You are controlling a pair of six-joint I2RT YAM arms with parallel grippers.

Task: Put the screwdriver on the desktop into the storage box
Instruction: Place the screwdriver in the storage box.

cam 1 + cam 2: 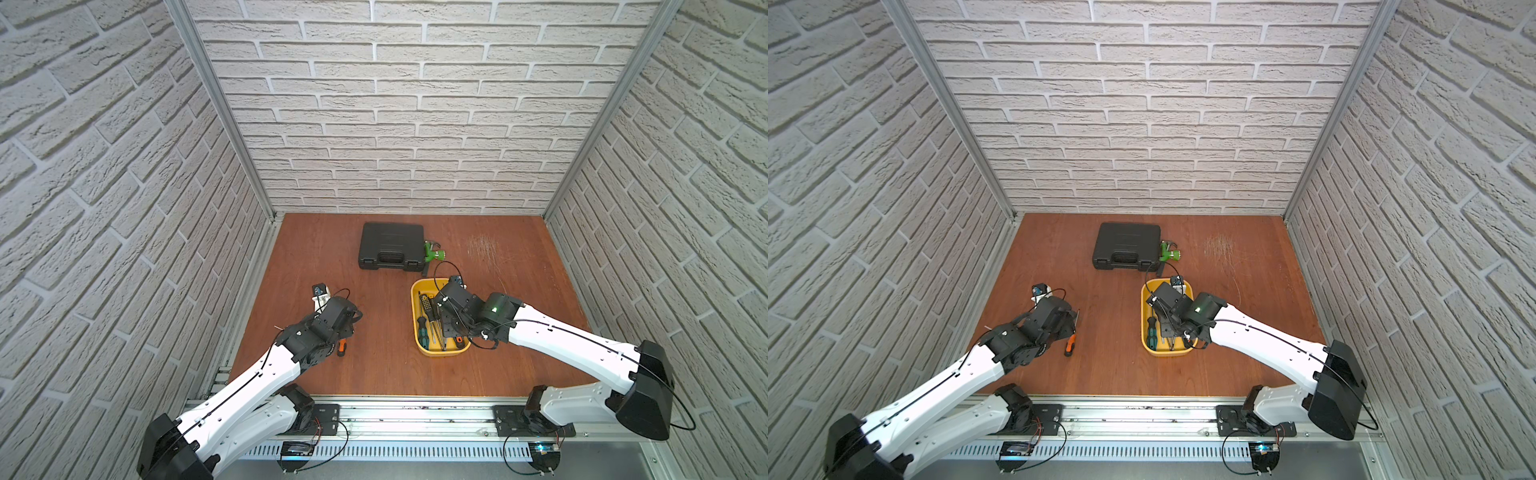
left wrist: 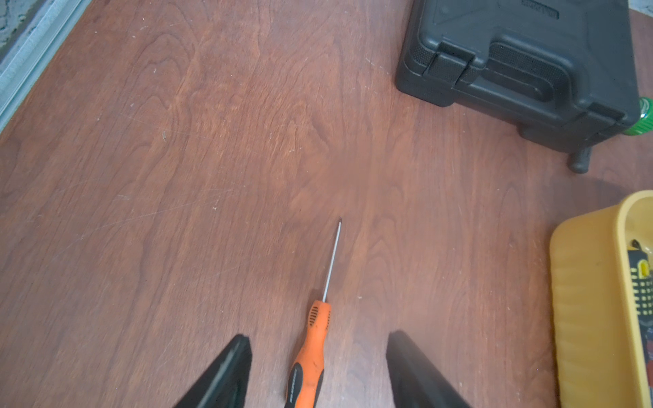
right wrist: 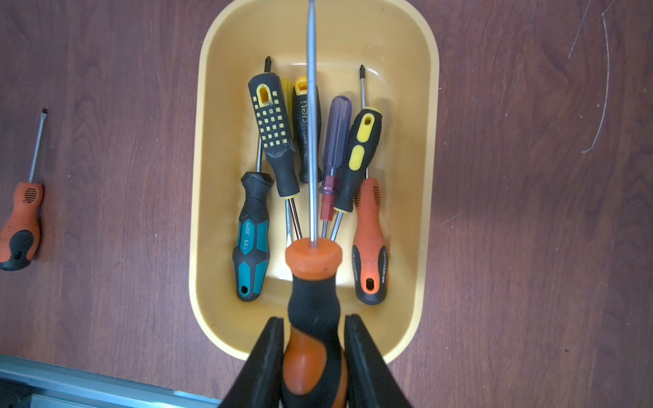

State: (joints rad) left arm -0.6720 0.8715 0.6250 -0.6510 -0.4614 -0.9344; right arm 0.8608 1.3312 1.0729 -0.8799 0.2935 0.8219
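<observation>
You are at the drop step on one side and the grab step on the other. Your right gripper point(image 3: 314, 319) squeezes the big orange-and-black screwdriver point(image 3: 312, 282) by its handle and holds it over the storage box point(image 3: 429, 159), which sits near the middle of the desk point(image 2: 176, 159) (six screwdrivers lie inside already). Next, go down a bit and let go — keep the long shaft inside the walls. Your left gripper point(image 2: 319, 335) has its fingers wide apart, one on each side of the small orange screwdriver point(image 2: 318, 325), which lies flat toward the desk's front-left corner. Lower, then pinch the handle.
</observation>
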